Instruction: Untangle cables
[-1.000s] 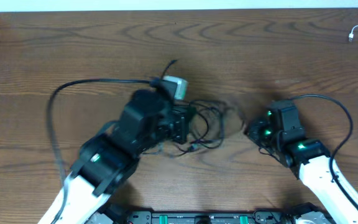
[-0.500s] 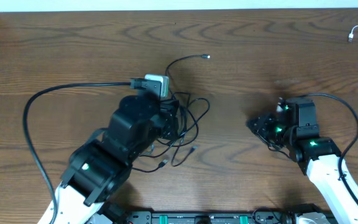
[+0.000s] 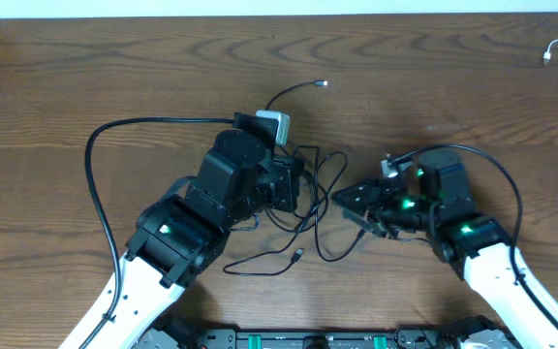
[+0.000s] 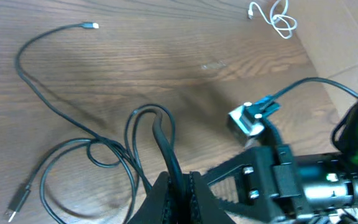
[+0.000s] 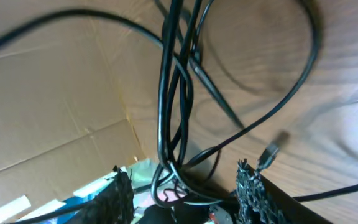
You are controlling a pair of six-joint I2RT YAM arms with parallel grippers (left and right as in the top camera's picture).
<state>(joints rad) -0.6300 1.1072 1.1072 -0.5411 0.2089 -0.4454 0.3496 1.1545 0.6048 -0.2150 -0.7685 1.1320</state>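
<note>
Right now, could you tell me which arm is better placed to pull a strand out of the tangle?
Probably the right. The right gripper is open, with the cables running between its fingers. The left gripper is shut on the cables and can anchor them.

Overhead looks straight down at the desk [image 3: 66, 78]; both wrist cameras sit close, sharing the black cables [image 3: 310, 182] [image 4: 160, 130] [image 5: 166, 93] mid-desk.

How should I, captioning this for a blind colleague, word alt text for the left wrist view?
The left gripper is pinched shut on a loop of the black cables, which sprawl in loose curves across the wooden table to small plug ends. The right gripper, open, points in from the right; a white cable lies apart at the top.
</note>
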